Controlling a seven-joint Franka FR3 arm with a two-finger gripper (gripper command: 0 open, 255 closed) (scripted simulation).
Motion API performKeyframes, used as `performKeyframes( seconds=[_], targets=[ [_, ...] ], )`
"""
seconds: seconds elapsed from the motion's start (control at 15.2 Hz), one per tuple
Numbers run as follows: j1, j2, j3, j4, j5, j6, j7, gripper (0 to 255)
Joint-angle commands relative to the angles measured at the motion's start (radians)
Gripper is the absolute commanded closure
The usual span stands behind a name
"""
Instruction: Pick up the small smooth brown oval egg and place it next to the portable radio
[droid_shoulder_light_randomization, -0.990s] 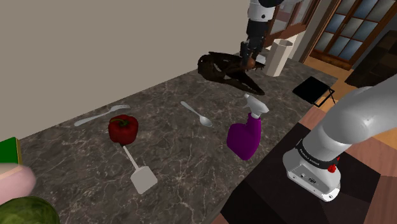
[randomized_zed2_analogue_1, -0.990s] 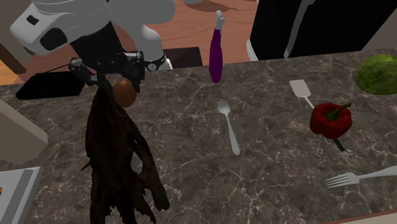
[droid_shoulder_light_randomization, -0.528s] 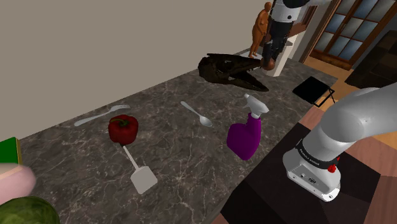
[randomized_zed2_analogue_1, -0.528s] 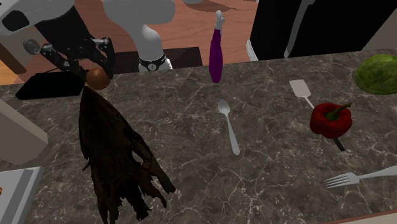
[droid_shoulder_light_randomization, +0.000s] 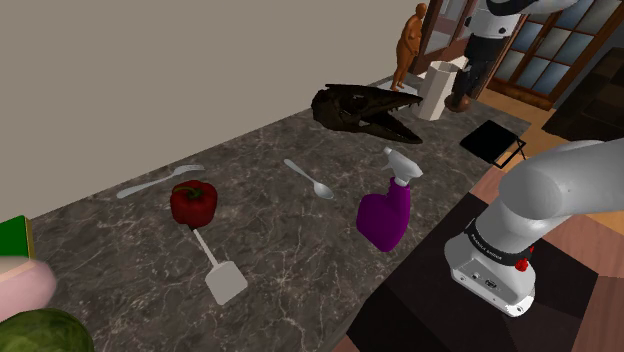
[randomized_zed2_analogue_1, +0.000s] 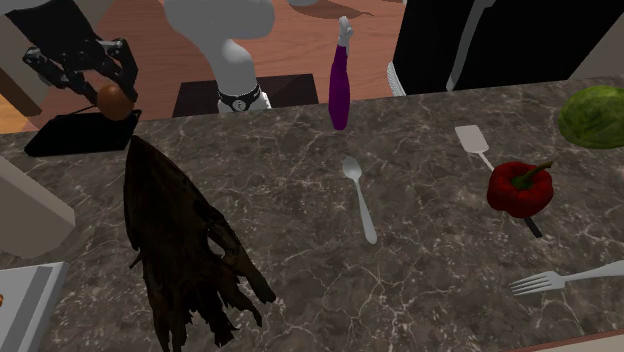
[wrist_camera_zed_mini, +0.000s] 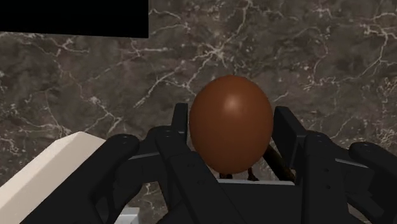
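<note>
A smooth brown egg (wrist_camera_zed_mini: 230, 124) sits clasped between my black fingers (wrist_camera_zed_mini: 289, 137), so my gripper (wrist_camera_zed_mini: 230, 143) is shut on it. In the second exterior view the egg (randomized_zed2_analogue_1: 114, 98) hangs in the gripper (randomized_zed2_analogue_1: 108, 92) above the near end of a flat black box with a thin handle (randomized_zed2_analogue_1: 75, 135), which looks like the radio. The shoulder view puts the gripper (droid_shoulder_light_randomization: 463, 98) at the counter's far end, between a white container (droid_shoulder_light_randomization: 437, 88) and that black box (droid_shoulder_light_randomization: 492, 138).
A dark jagged skull-like object (droid_shoulder_light_randomization: 360, 108) lies near the white container, with a brown figurine (droid_shoulder_light_randomization: 408, 45) behind. A purple spray bottle (droid_shoulder_light_randomization: 385, 215), spoon (droid_shoulder_light_randomization: 308, 180), red pepper (droid_shoulder_light_randomization: 193, 202), spatula (droid_shoulder_light_randomization: 220, 270), fork (droid_shoulder_light_randomization: 158, 181) and cabbage (droid_shoulder_light_randomization: 40, 330) spread along the marble counter (droid_shoulder_light_randomization: 280, 230).
The gripper, still holding the egg, has travelled from above the dark skull-like object toward the shoulder view's right, past the white container, to hang near the black box.
</note>
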Motion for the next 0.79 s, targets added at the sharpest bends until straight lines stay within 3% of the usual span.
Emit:
performKeyframes(
  seconds=[0.0, 0.73],
  targets=[
    [-0.027, -0.018, -0.037, -0.006, -0.033, -0.008, -0.047, 255],
    [-0.048, 0.009, -0.084, -0.120, -0.072, 0.135, -0.066, 255]
  ],
)
